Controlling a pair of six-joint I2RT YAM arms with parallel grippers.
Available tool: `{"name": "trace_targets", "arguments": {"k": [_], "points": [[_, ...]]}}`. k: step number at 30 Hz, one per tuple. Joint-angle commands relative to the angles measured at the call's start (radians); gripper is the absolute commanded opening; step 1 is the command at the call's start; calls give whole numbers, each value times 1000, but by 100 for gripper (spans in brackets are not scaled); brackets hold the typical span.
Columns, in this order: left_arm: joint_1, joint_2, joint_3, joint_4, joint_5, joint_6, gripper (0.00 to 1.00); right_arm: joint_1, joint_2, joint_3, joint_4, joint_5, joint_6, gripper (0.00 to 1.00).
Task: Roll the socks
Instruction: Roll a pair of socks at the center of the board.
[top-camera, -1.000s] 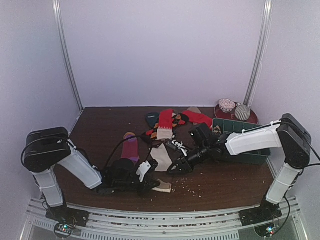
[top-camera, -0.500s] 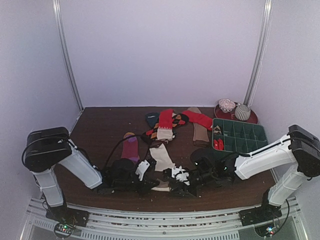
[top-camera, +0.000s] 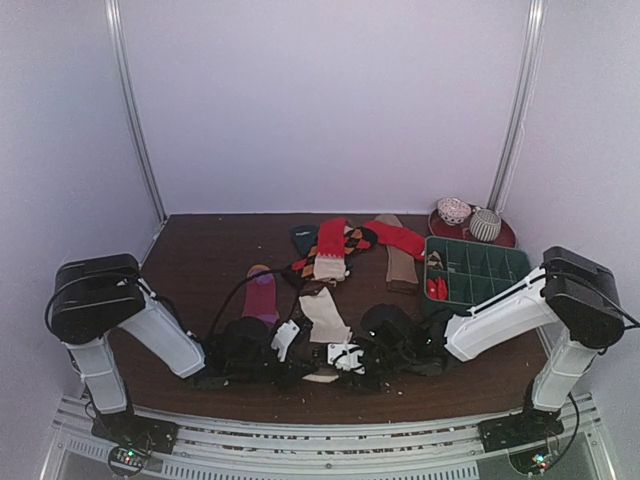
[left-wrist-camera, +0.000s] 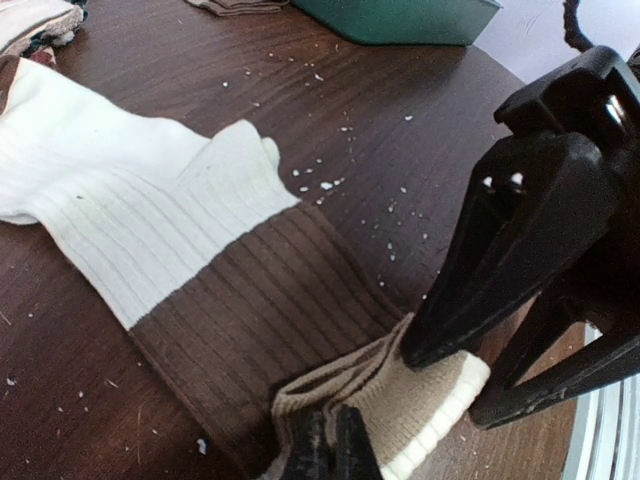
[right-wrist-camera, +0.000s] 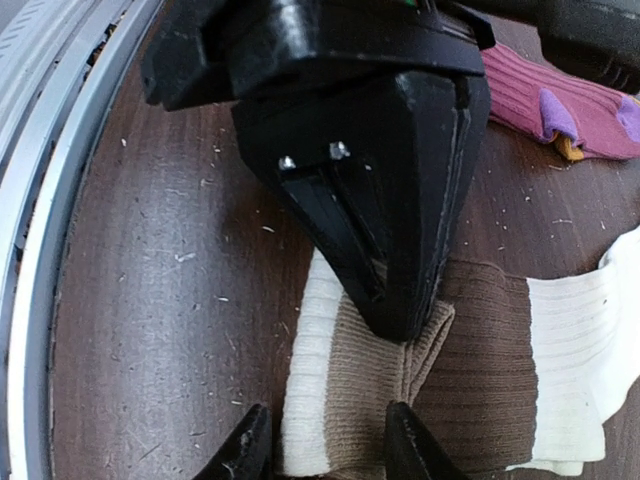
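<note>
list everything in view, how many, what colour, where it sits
banded sock: one, cream, brown and tan, near edge centre
striped sock: one, purple-magenta, left of centre
red socks: two, red, back centre
argyle sock: one, orange-black, between the red socks
tan sock: one, tan, centre right
teal sock: one, dark teal, left of the red socks
tray: one, green, right side
plate: one, dark red, back right
rolled bundles: two, pale and grey, on the plate
table: one, dark brown, under everything
left tool: one, black, shut on the banded sock's cuff
right tool: one, black, open astride that cuff
</note>
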Motion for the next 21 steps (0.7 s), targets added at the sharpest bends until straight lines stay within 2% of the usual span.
{"name": "trace_targets", "arguments": {"k": [1, 7, 13, 15, 16, 18, 20, 21], "points": [[9, 30, -10, -46, 17, 4, 0, 0, 34, -10, 77, 77, -5, 40], [10, 32, -3, -58, 27, 13, 0, -2, 83, -15, 59, 107, 9, 41], [12, 23, -1, -62, 37, 28, 0, -4, 85, -47, 32, 170, 155, 16], [14, 6, 1, -69, 33, 42, 0, -13, 83, -49, 0, 141, 219, 12], [17, -8, 1, -73, 29, 52, 2, -20, 84, -49, -12, 108, 245, 11], [22, -47, 0, -84, 16, 79, 21, -44, 81, -54, -30, 13, 300, 10], [24, -96, -8, -94, -3, 113, 31, -75, 88, -54, -54, -107, 360, 10], [25, -125, -13, -97, -14, 130, 40, -86, 98, -50, -71, -174, 380, 10]]}}
